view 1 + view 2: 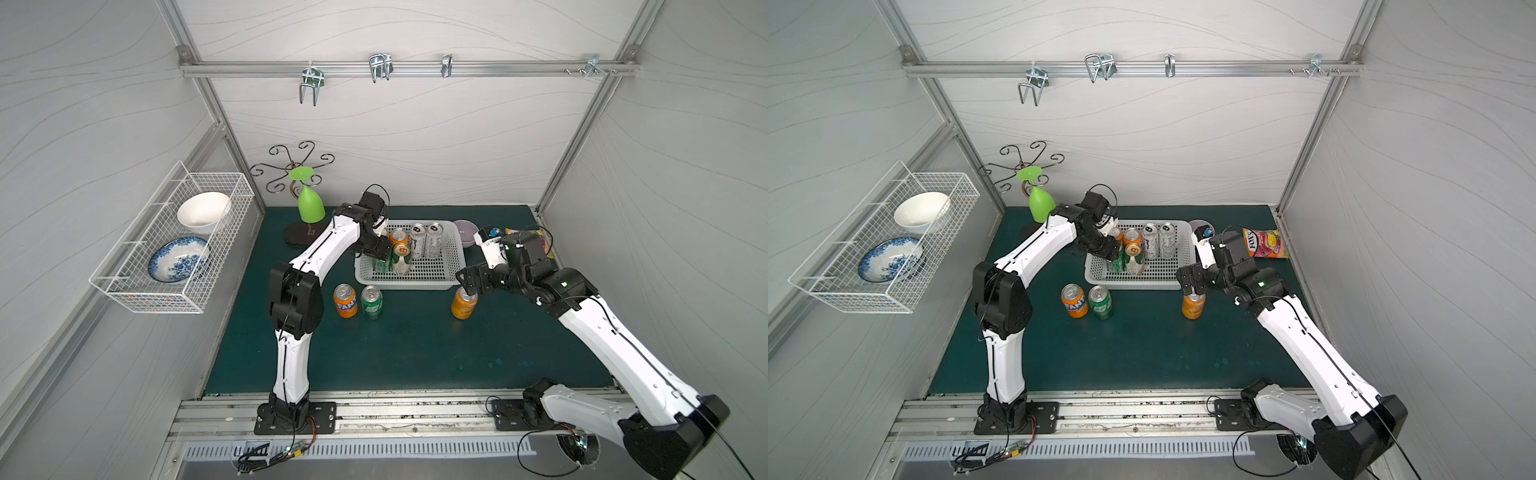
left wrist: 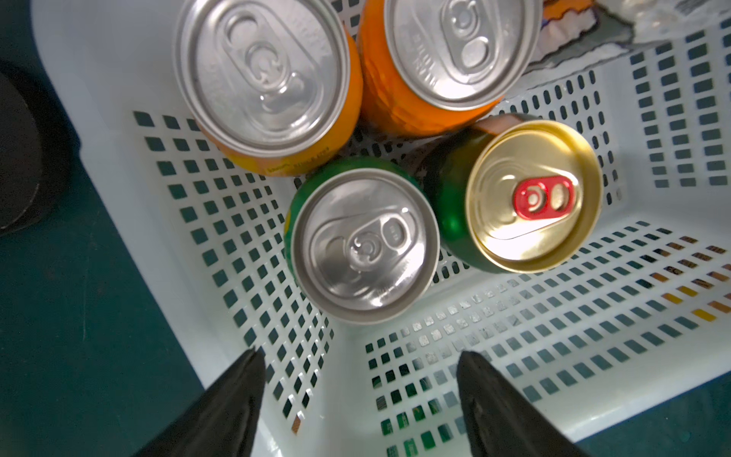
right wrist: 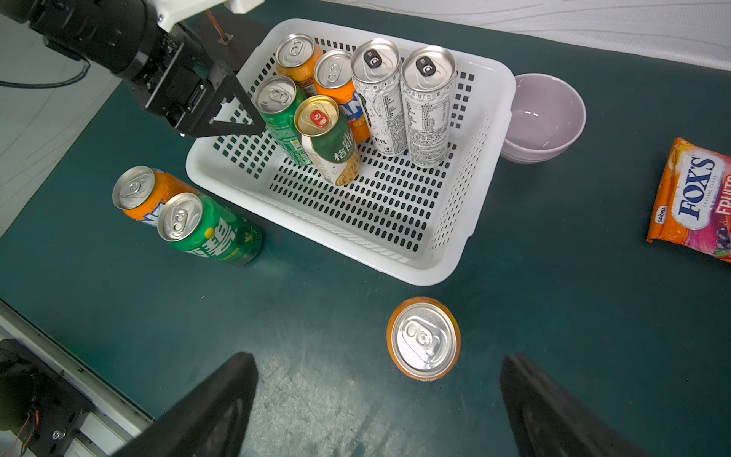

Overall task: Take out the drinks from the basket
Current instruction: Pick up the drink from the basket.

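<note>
The white basket (image 1: 403, 286) (image 3: 435, 273) holds two orange cans (image 2: 269, 79), a green can (image 2: 364, 245) (image 3: 277, 107), a gold-topped green-white can (image 2: 534, 194) (image 1: 402, 251) and two slim silver cans (image 1: 426, 241). My left gripper (image 2: 358, 356) (image 1: 381, 251) reaches into the basket's left end, open. Its fingertips (image 3: 257, 124) sit beside the green can's upper side, and nothing lies between them. On the mat in front stand an orange can (image 1: 345, 300) and a green can (image 1: 371, 301). My right gripper (image 3: 377, 368) (image 1: 467, 286) hangs open just above another orange can (image 3: 423, 338) (image 1: 463, 307).
A purple bowl (image 3: 546, 114) touches the basket's right end. A candy bag (image 3: 696, 198) lies at the far right. A green goblet (image 1: 311, 203) hangs upside down on a stand at the back left. A wire rack (image 1: 174, 245) with two bowls hangs on the left wall.
</note>
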`<control>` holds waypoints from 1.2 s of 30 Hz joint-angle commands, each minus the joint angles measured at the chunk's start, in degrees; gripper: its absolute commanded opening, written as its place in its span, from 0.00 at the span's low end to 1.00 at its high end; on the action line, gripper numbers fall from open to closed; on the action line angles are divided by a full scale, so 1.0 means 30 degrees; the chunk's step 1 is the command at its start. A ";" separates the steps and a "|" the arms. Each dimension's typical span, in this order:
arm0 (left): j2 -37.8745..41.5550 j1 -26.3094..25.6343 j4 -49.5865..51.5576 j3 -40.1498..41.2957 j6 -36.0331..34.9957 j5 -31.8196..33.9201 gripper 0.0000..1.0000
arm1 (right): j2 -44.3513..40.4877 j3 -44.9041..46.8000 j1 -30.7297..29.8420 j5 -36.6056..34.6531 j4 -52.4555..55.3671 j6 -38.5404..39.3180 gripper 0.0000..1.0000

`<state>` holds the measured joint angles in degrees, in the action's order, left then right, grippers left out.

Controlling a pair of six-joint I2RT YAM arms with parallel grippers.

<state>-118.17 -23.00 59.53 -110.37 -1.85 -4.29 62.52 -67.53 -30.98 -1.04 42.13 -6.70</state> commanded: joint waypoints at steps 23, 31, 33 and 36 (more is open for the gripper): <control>-0.2358 -0.0652 -0.2310 -0.1408 0.0206 0.0058 0.75 | -0.0840 -0.0021 0.0118 -0.0123 0.0530 -0.0144 0.99; -0.3051 -0.0681 -0.2500 -0.1906 -0.0052 0.0587 0.77 | -0.0867 0.0036 0.0121 -0.0139 0.0623 -0.0112 0.99; -0.3204 -0.0681 -0.2499 -0.2042 -0.0087 0.0730 0.78 | -0.0898 0.0038 0.0135 -0.0123 0.0636 -0.0107 0.99; -0.3347 -0.0681 -0.2612 -0.2136 -0.0120 0.0787 0.78 | -0.0891 0.0068 0.0138 -0.0123 0.0635 -0.0081 0.99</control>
<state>-126.87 -24.45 53.84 -113.89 -1.54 -2.31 60.99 -67.53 -30.98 -1.41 42.59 -6.68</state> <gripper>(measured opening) 0.777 0.991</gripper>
